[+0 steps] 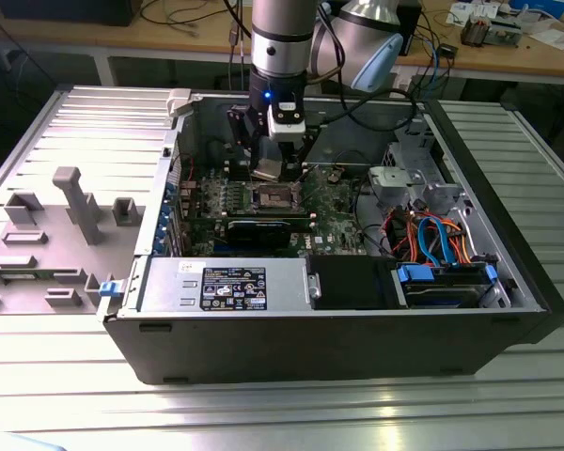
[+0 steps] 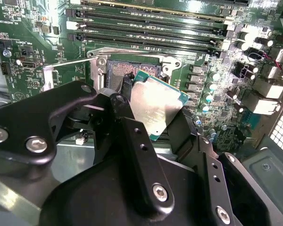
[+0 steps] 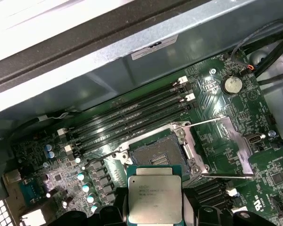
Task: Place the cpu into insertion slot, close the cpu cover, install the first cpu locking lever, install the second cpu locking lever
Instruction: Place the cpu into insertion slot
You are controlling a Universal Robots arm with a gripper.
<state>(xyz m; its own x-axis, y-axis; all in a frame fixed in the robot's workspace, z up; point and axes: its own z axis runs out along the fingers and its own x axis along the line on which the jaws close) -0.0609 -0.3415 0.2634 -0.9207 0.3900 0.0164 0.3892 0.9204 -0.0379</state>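
cpu (image 2: 155, 106) held tilted, clear above insertion slot (image 3: 156, 153)

I am seeing the exterior view lit evenly from above. The slatted table (image 1: 66, 395) is giving back a soft pale sheen toward its near edge. The inside of the computer case (image 1: 357, 348) is sitting dimmer, with shadow pooling under the arm, and a small blue light (image 1: 266, 94) is glowing on the arm's wrist.

In the second wrist view the cpu (image 2: 155, 101) is throwing a broad white glare off its metal top. The gripper (image 2: 153, 115) clamped on it is reading as a near-black mass.

In the first wrist view the strip beyond the case's wall is burning out to white, and the coin cell (image 3: 233, 84) is glinting.
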